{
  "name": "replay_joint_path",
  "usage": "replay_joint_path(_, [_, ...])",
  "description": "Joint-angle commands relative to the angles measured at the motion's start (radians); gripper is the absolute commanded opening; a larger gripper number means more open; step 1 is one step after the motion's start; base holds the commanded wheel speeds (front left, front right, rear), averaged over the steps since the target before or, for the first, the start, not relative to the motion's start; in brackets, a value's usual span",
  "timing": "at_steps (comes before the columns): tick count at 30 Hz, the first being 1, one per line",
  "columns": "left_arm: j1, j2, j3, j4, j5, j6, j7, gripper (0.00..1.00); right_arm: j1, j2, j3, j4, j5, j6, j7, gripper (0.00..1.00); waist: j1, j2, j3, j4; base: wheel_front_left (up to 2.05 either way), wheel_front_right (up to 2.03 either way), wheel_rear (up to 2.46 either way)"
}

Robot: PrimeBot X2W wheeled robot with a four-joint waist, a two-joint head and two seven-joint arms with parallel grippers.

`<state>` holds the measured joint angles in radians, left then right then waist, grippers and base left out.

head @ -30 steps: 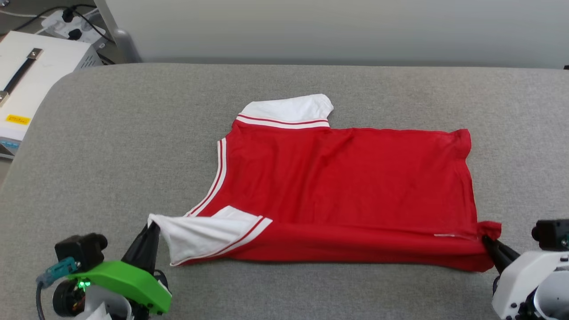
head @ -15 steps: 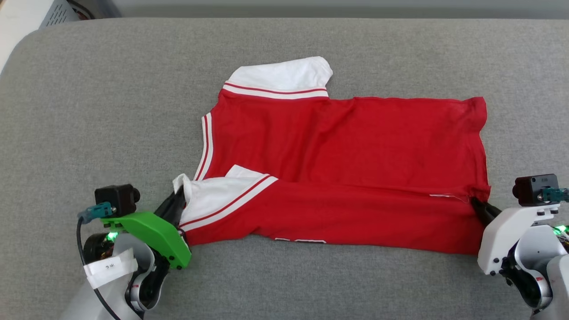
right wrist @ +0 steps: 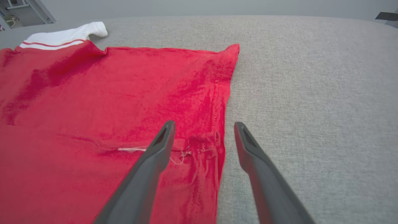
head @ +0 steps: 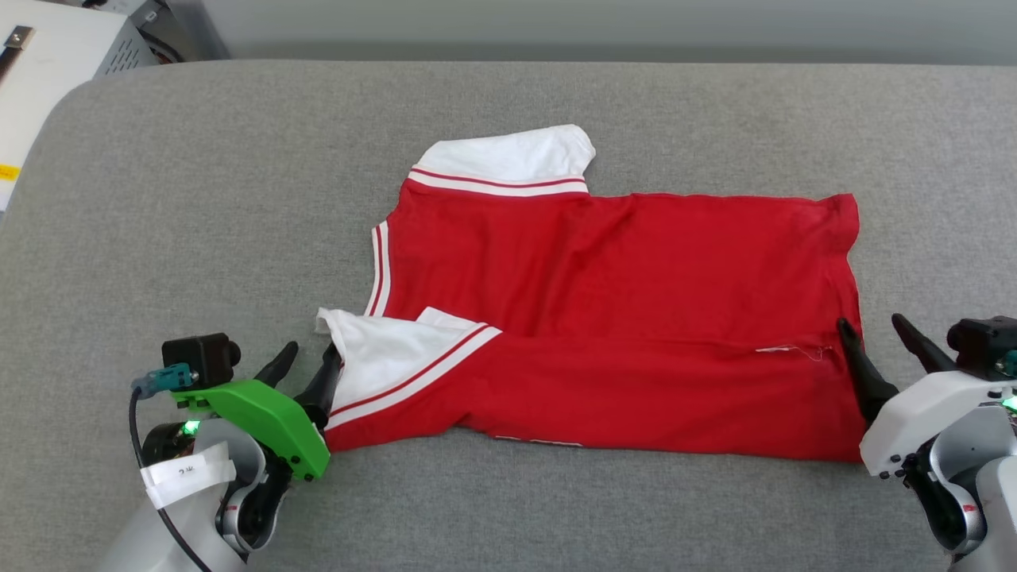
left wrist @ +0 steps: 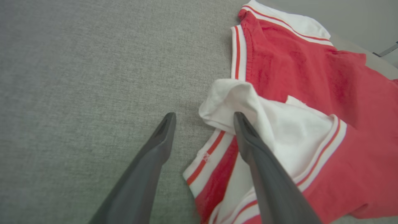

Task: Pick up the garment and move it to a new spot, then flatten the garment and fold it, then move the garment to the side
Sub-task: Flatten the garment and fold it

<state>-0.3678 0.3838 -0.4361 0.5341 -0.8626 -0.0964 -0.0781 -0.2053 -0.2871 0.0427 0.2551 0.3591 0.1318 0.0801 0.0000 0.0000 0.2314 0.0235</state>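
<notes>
Garment [head: 620, 318] folded; left pincer [head: 308, 364], right pincer [head: 874, 338] agape.

The left gripper [head: 312, 349] and right gripper [head: 870, 322] have spread their jaws, releasing the garment [head: 620, 318].

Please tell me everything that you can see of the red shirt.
The shirt is red, soft-looking cloth, with white short sleeves and red-and-white striped trim. It lies lightly wrinkled on the grey pad, its near long edge folded up over the body; a loose white thread shows near the hem. The open left claw is at the near sleeve, the open right claw straddles the hem. Whether they touch it is unclear.
</notes>
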Motion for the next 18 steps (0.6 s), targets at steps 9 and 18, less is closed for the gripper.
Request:
replay_joint_path(9, [0.077, 0.154, -0.002, -0.186, -0.063, 0.054, 0.264, 1.00, 0.141, 0.076, -0.092, -0.204, -0.057, -0.001, -0.019, 1.00, 0.0000, 0.0000, -0.116, 0.004, 0.00, 0.00, 0.00])
replay_joint_path(18, [0.099, 0.222, -0.023, -0.370, -0.172, 0.155, 0.577, 1.00, 0.190, 0.125, -0.123, -0.312, -0.060, -0.001, 0.046, 1.00, 0.0000, 0.0000, -0.063, -0.020, 0.00, 0.00, 0.00])
